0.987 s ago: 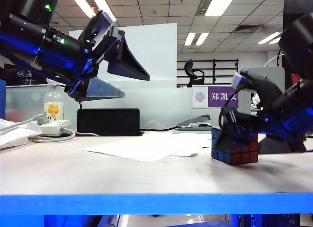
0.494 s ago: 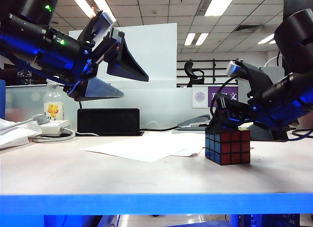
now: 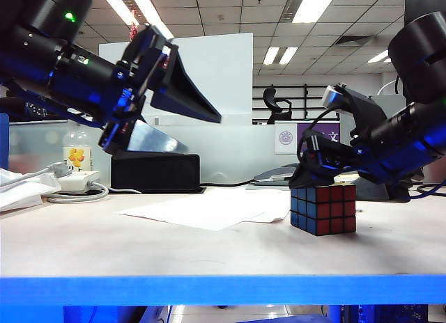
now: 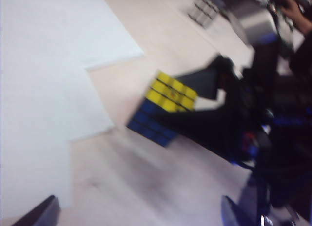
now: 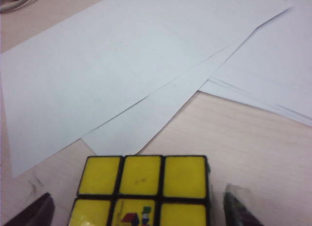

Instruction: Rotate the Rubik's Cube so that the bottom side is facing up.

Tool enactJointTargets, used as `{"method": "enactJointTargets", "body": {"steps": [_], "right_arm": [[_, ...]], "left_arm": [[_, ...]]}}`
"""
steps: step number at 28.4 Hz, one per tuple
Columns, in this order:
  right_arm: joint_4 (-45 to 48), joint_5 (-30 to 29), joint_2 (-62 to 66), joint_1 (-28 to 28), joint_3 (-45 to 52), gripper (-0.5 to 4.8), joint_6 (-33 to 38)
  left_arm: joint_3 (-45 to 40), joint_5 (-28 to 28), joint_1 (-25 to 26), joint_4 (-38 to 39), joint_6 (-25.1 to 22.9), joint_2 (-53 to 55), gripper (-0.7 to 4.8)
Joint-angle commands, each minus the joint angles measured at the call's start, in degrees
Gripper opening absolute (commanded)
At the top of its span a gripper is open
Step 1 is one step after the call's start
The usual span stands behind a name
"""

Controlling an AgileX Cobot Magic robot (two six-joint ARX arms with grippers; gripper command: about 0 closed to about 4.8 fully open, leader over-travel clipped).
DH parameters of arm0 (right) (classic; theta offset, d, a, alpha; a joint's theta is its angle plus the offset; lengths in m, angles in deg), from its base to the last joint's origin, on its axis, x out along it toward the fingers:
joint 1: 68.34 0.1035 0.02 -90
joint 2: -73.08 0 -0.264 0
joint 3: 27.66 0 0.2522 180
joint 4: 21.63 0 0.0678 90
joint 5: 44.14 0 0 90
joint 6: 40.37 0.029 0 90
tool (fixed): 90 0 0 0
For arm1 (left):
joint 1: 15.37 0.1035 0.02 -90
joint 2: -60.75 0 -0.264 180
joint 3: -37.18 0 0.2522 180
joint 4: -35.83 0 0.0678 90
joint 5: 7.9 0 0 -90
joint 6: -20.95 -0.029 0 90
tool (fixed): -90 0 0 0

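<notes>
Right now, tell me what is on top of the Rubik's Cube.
The Rubik's Cube sits flat on the table, yellow face up. The right tool, open, hovers just above its top; contact is unclear. The left tool is raised, far off.

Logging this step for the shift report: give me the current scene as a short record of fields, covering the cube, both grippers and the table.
cube: Rubik's Cube flat on the table, yellow face up, red and blue sides toward the exterior camera
right gripper: right gripper open, low over the cube's top, fingers on either side of it, no grip visible
left gripper: left gripper open, raised high at the left, holding nothing
beside cube: white paper sheets
</notes>
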Motion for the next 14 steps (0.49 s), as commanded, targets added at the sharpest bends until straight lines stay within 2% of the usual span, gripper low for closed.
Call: {"method": "enactJointTargets", "body": {"steps": [1,4,6,9,10,14], "right_arm": [[0.5,-0.1,1.1,0.1,-0.6,4.33,1.5],[0.5,-1.0,3.2,0.1,-1.2,4.31,1.6],[1.4,-1.7,4.3,0.3,-1.3,4.06,1.7],[1.5,-2.2,4.7,0.3,-1.3,2.57,1.5],[1.9,-2.9,4.7,0.3,-1.3,2.25,1.4],[4.0,-3.4,4.7,0.3,-1.3,1.57,1.4]], "left_arm": [[0.1,-0.2,-1.0,-0.1,-0.9,-0.3,4.35],[0.1,0.5,-1.0,0.0,-0.8,-0.4,4.35],[0.1,0.6,-1.0,0.0,-0.8,-0.4,4.35],[0.1,0.8,-1.0,0.0,-0.9,-0.5,4.35],[0.1,0.8,-1.0,-0.1,-0.9,-0.5,4.35],[0.1,0.8,-1.0,0.0,-1.0,-0.5,4.35]]}}
